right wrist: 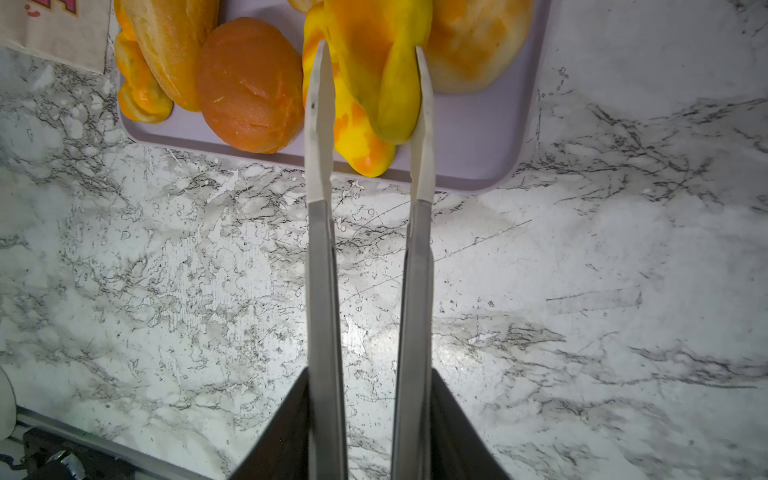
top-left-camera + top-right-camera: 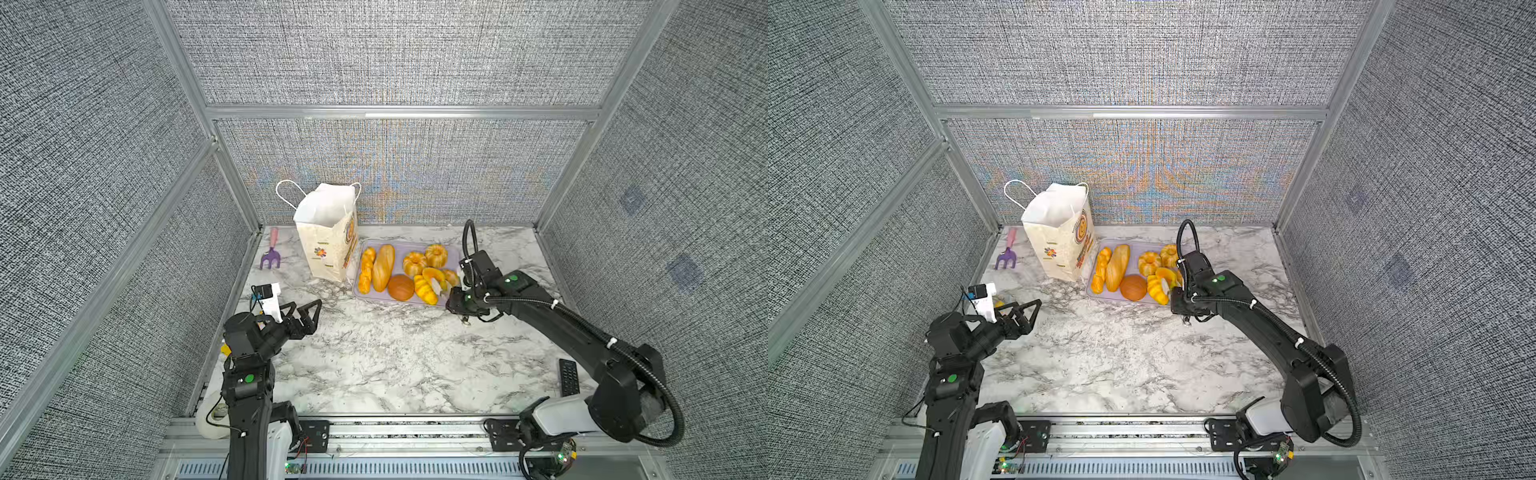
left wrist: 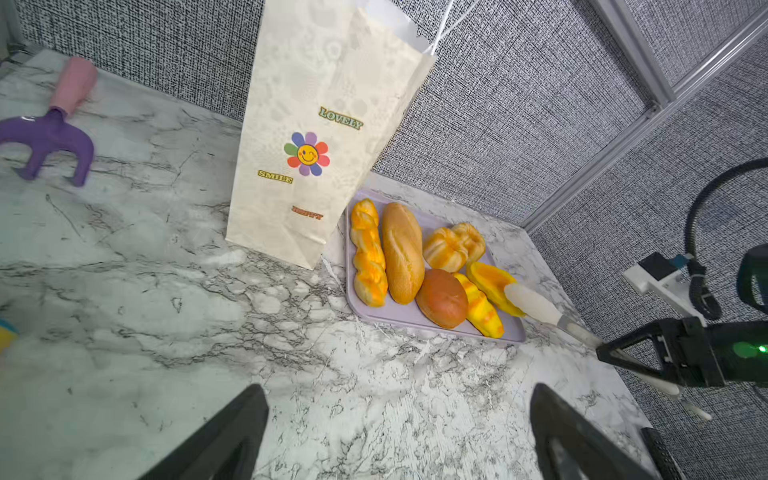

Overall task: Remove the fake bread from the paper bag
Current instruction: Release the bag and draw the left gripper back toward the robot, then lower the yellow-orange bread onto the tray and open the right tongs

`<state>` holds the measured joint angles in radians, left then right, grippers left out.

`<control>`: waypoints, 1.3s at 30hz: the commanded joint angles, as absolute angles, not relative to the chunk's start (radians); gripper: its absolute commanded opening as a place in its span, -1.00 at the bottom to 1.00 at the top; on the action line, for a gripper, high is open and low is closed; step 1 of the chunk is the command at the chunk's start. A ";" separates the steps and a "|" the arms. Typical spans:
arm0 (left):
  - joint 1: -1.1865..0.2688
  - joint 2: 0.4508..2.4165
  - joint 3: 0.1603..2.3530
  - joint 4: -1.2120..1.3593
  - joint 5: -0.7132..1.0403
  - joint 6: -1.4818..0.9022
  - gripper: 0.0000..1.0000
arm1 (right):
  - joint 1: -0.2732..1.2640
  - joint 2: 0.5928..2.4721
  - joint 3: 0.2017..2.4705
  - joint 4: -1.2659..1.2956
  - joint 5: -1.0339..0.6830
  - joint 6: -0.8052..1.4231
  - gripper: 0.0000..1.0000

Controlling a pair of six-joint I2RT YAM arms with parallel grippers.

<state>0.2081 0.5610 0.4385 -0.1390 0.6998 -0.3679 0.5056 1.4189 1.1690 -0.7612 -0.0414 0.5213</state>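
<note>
The fake bread (image 2: pixel 384 268) is laid on the lilac tray (image 1: pixel 478 145) at 1 o'clock, beside the paper bag (image 2: pixel 324 245). One roll (image 1: pixel 374 83) is straddled by the tongs in the right hand (image 1: pixel 370 50), but whether it is pinched cannot be told. If it sticks on withdrawal, it could be pulled off the tray. The left hand (image 2: pixel 306 311) is spread wide and empty.

The paper bag (image 2: pixel 328 245) stands upright at the back of the table (image 2: pixel 374 353), with the tray (image 2: pixel 398 251) just right of its base and the fake bread (image 2: pixel 383 268) lying on that tray. A toy rake (image 2: pixel 271 253) lies left of the bag; a remote (image 2: pixel 568 376) lies at the front right.
</note>
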 commanded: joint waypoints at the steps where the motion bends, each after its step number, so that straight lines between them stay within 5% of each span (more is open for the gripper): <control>1: 0.201 0.557 0.427 -0.111 0.712 -0.368 0.99 | 0.502 1.415 1.178 -0.747 -0.057 0.541 -0.11; 20: 0.175 0.548 0.390 -0.058 0.700 -0.368 0.99 | 0.375 1.298 1.144 -0.768 -0.127 0.447 -0.10; 31: 0.173 0.552 0.385 -0.055 0.696 -0.368 0.99 | 0.217 1.453 1.261 -0.760 -0.397 0.278 -0.13; 39: 0.173 0.557 0.383 -0.054 0.684 -0.368 0.99 | 0.188 1.550 1.307 -0.807 -0.415 0.204 -0.14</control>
